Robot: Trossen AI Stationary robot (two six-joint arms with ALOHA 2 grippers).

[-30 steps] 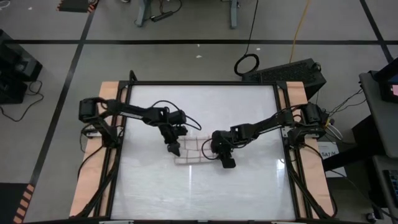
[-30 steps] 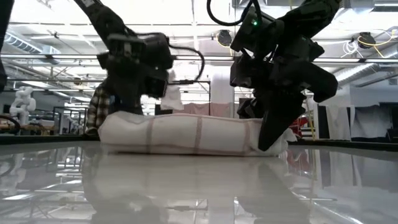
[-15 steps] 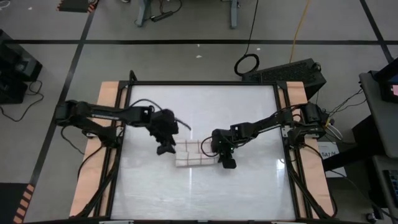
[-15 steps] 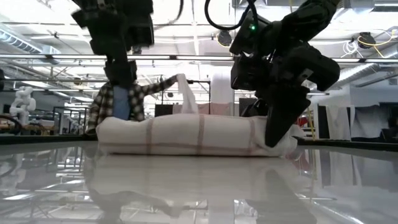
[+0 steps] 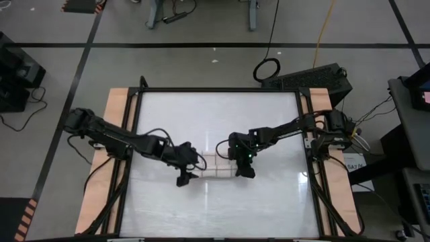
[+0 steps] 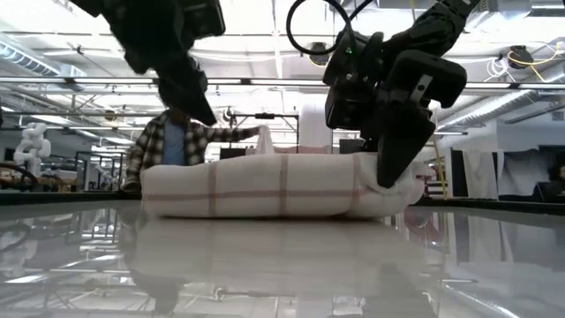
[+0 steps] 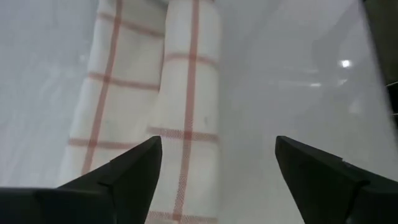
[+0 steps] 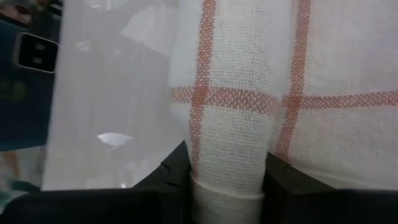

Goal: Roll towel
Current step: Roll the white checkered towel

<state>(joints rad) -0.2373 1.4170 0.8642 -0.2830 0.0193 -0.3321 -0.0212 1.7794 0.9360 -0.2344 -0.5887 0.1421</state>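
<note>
High view: thin white cloth towel with red-brown grid lines [image 5: 213, 166] seen as a short rolled strip near the middle of the glossy white desk [image 5: 269, 202]. Partly covered at both ends by the dark arms, so its full length not visible. Left hand [image 5: 183, 179] just beside the towel's left end, at the edge nearer the front of the desk. Right hand [image 5: 246, 169] over the towel's right end. Fingers of both too small here to judge.

Low view: towel [image 6: 274, 185] as a thick roll lying flat on the desk [image 6: 282, 265]. Right hand [image 6: 393, 172] pressed down onto one end of the roll, with cloth bunched around it; fingertips hidden in the folds. Left hand [image 6: 181, 75] raised above the other end, apart from the cloth, cut off at the top edge. Behind the roll, a person in a checked shirt [image 6: 163, 146], partly hidden.

Left wrist view: two dark fingers [image 7: 127, 171] spread wide, nothing between them. Towel [image 7: 180, 93] below, two rolled layers side by side, one finger over the cloth, the other over bare desk [image 7: 292, 74].

Right wrist view: fingers [image 8: 174, 177] closed narrowly on a rolled fold of the towel [image 8: 233, 93], cloth filling the gap between them. Tips in view at either side of the fold.
</note>
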